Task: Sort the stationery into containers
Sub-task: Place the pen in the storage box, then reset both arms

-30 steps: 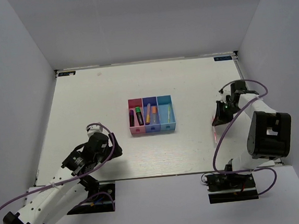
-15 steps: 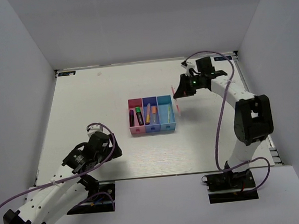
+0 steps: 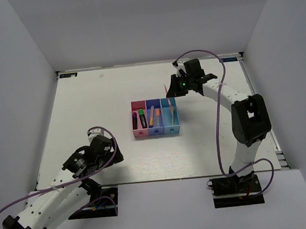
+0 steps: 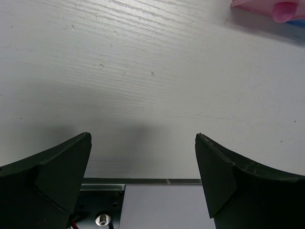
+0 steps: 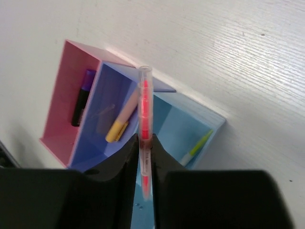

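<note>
Top cam high, behind arm bases, looks down on whole table [image 3: 88,109], far off, L wrist cam low, close to tabletop, looks down btwn L fingers [image 4: 47,181], R wrist cam close above containers [image 5: 57,86], looks down past R fingers [image 5: 112,183], containers shared w/ top view.

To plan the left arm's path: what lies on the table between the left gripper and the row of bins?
Nothing. In the top view the table is bare from the left gripper to the bins; the left wrist view agrees.
</note>
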`<state>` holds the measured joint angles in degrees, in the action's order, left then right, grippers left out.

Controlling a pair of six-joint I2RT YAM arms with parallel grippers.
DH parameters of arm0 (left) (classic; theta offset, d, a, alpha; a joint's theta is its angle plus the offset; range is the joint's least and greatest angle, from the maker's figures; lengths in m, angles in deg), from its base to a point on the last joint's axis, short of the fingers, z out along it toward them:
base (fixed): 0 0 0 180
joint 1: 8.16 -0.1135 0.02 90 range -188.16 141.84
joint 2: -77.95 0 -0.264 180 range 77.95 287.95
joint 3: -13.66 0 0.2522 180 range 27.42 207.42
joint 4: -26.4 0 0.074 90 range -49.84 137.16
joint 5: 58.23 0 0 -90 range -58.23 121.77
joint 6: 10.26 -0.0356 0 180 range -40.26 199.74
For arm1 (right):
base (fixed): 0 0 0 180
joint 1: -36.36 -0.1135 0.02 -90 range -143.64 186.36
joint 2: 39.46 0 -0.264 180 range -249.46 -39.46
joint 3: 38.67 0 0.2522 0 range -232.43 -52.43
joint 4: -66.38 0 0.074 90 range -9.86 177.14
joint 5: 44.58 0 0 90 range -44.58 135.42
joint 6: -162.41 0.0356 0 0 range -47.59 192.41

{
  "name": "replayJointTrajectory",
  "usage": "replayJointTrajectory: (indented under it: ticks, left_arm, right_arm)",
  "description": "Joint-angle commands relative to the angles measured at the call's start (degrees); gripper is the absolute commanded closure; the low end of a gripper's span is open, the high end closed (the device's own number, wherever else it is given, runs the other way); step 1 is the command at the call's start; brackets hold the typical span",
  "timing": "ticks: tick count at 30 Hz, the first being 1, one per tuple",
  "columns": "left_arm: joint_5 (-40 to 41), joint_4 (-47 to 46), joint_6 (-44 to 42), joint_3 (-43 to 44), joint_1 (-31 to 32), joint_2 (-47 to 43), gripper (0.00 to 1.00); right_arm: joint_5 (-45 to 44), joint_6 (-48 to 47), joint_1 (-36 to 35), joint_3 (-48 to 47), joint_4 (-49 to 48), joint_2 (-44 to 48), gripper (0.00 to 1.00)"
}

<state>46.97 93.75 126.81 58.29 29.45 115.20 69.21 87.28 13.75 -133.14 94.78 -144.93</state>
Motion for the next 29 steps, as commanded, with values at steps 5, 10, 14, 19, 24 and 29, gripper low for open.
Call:
replayJointTrajectory:
  ticks: [5,10,14,19,24,29]
  left_arm:
    - [-0.17,-0.85,-1.10,3.14,-0.25,2.12,0.00]
    - [-0.44,-1.29,-2.42,4.98,-0.08,3.70,0.00]
    - [-1.40,-2.25,-5.66,6.13,-0.25,5.10,0.00]
    - [-3.33,-3.92,-13.04,9.90,-0.16,7.65,0.00]
    - [-7.71,-6.64,-17.80,12.45,-1.65,9.24,0.00]
    - [-14.49,-8.75,-18.86,11.76,-6.66,9.42,0.00]
  right_arm:
    - [-2.26,-2.56,-1.65,2.40,-0.13,1.85,0.63]
    - [-2.43,-3.53,-2.26,2.14,1.45,4.74,0.53]
    - [-3.04,-10.70,-2.35,2.39,4.78,11.22,0.38]
    - [-14.00,-16.46,-1.91,11.14,6.20,23.26,0.10]
    - [-35.20,-16.54,-2.09,22.32,2.51,37.22,0.10]
    - [-38.65,-21.29,-1.91,32.80,-0.04,48.06,0.10]
